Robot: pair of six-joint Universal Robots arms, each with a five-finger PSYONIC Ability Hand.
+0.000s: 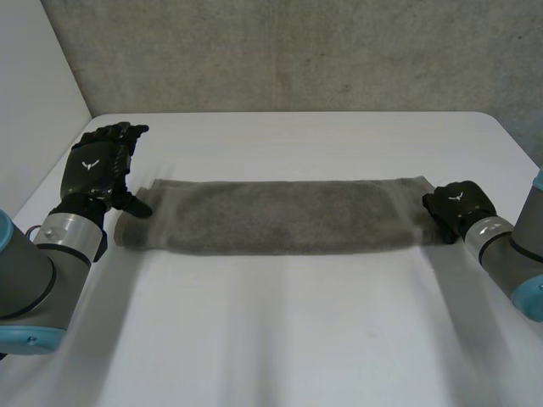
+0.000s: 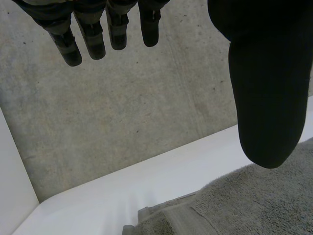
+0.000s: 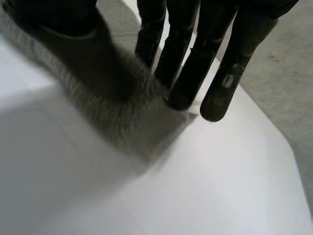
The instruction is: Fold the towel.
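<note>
Head view: the towel is a long, narrow strip across the middle of the frame, its long axis running left to right on the table. The left hand sits at the strip's left end, fingers raised and straight and thumb reaching down to that end. The right hand sits at the right end, over the towel's short edge. Only the right hand has an end, so the next fold probably carries one end along the strip toward the other. Neither arm is clearly nearer.

Left wrist view: the left hand's fingers are straight and apart, holding nothing. The thumb hangs above the towel, which lies below the palm.

Right wrist view: the right hand's fingers are straight, their tips down at the towel's end edge where it meets the table. The thumb is closed toward them with the cloth between. It looks like a pinch, not a press.
</note>
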